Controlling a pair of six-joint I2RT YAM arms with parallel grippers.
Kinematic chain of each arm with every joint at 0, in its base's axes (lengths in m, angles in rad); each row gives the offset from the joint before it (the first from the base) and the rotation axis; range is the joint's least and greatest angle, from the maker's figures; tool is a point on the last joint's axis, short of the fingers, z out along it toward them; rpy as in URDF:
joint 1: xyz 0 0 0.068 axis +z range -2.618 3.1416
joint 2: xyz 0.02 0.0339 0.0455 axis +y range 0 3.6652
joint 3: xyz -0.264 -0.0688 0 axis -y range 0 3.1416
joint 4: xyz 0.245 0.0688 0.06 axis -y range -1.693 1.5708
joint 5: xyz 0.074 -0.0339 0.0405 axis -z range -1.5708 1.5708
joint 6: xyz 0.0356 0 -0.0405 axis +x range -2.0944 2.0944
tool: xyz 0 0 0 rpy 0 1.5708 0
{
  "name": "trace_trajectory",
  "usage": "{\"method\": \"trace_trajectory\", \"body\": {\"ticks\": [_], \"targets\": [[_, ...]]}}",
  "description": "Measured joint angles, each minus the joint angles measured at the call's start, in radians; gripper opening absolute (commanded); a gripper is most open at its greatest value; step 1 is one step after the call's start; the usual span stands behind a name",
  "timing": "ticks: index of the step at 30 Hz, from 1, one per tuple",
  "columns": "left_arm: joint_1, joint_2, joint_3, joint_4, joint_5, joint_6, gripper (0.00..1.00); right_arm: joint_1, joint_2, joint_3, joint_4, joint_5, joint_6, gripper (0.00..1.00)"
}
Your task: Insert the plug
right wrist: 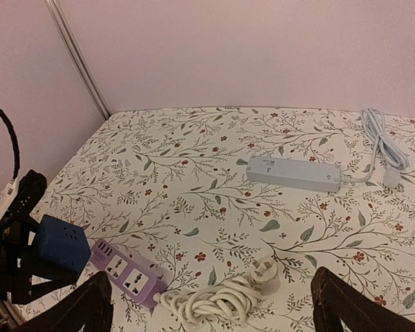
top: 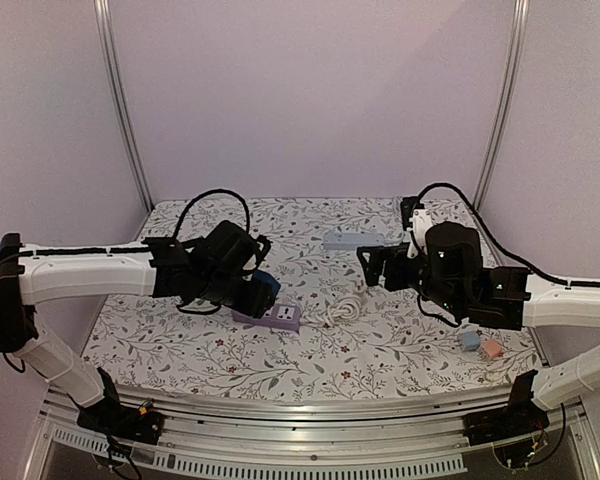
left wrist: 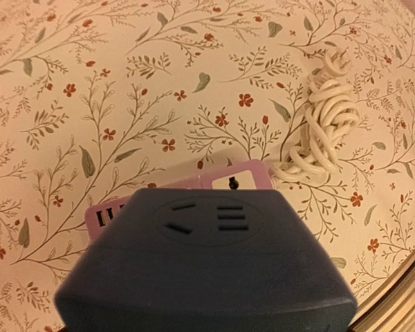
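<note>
At left, gripping a blue cube adapter (right wrist: pixel 55 250) in the left fingers (right wrist: pixel 29 194), clamped on its sides, right over the USB end of a purple power strip (right wrist: pixel 128 274) on the floral table (top: pixel 380 345); seated or not, impossible to tell. Just right of the strip, a coiled white cord (right wrist: pixel 207 304) with its plug (right wrist: pixel 264 268). Farther back, a grey-white power strip (right wrist: pixel 294 173). At right, holding the right fingers (right wrist: pixel 83 311) wide apart, gripping nothing.
</note>
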Motion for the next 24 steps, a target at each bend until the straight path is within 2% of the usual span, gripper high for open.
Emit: {"method": "trace_trajectory", "body": {"ticks": [5, 9, 18, 24], "targets": [[0.000, 0.027, 0.056, -0.090, -0.065, -0.016, 0.00, -0.004, -0.018, -0.018, 0.005, 0.037, 0.059, 0.99], [0.000, 0.064, 0.089, -0.139, -0.090, -0.021, 0.00, -0.004, -0.014, -0.034, 0.001, 0.039, 0.174, 0.99], [0.013, 0.199, 0.253, -0.252, -0.027, -0.006, 0.00, -0.004, 0.108, 0.058, -0.156, 0.065, 0.385, 0.99], [0.058, 0.266, 0.327, -0.307, 0.029, -0.014, 0.00, -0.004, 0.113, 0.071, -0.211, 0.059, 0.429, 0.99]]}}
